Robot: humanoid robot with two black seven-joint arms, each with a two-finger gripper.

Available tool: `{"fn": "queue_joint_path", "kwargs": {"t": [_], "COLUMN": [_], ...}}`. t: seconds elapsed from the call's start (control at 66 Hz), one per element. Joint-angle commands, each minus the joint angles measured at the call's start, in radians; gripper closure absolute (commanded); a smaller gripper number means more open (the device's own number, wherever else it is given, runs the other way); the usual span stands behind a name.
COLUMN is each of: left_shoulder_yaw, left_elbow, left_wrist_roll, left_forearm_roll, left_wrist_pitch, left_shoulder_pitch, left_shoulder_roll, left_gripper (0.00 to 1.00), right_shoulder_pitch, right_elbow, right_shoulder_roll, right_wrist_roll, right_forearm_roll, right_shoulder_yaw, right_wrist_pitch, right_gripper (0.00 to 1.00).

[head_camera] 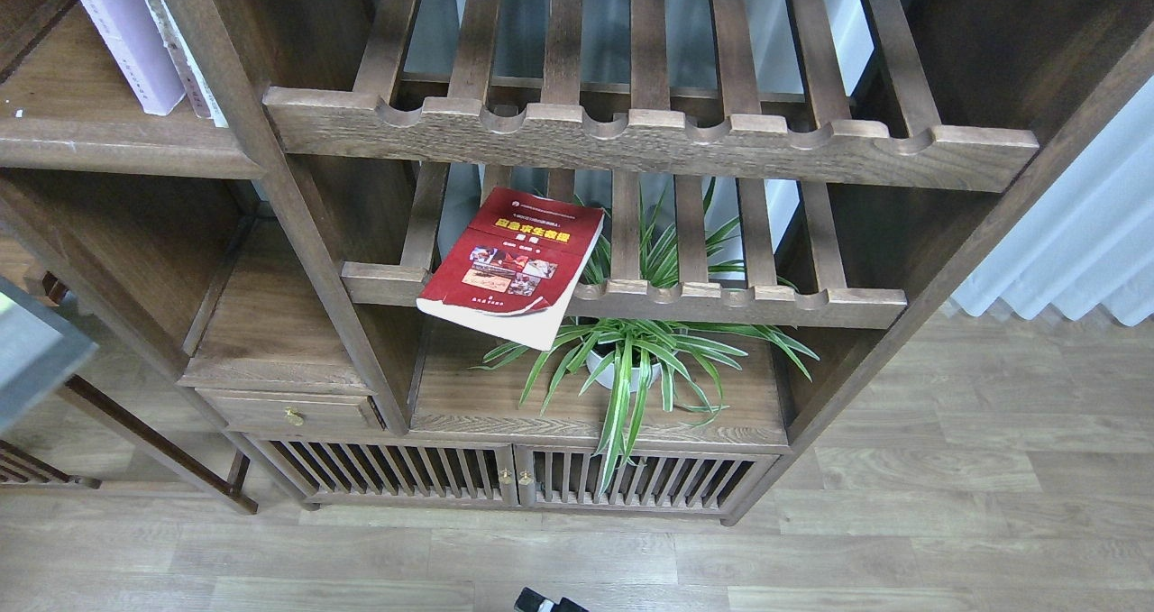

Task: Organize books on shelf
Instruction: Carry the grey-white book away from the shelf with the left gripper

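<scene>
On the lower slatted rack (631,292), red book (514,265) lying flat, overhanging, hands unseen, grip state untellable

Only a small black piece of the robot (548,603) is showing at the bottom edge, near centre. Can't tell which arm it belongs to, or whether it's a hand at all. No fingers are distinguishable. Left and right hands aren't otherwise showing, so grip state is unreadable from here.
</scene>
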Motion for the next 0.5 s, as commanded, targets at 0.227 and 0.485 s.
{"fn": "queue_joint_path", "kwargs": {"t": [0.227, 0.485], "left_shoulder_yaw": [-0.011, -0.004], "left_elbow": [0.032, 0.049], "left_wrist_roll": [0.0, 0.0], "left_forearm_roll": [0.032, 0.073], "left_wrist_pitch": [0.0, 0.0], "left_shoulder_pitch": [-0.129, -0.256], "left_shoulder_roll": [-0.016, -0.004], "left_gripper": [0.93, 0.93], "right_shoulder_pitch": [-0.013, -0.016], "right_elbow": [0.0, 0.001], "right_shoulder_roll": [0.0, 0.004], "right_wrist_roll": [-0.001, -0.003], "right_forearm_roll": [-0.002, -0.003], "right_shoulder_yaw": [-0.002, -0.006], "right_wrist_pitch": [0.0, 0.0], "right_gripper": [0.01, 0.01]}}
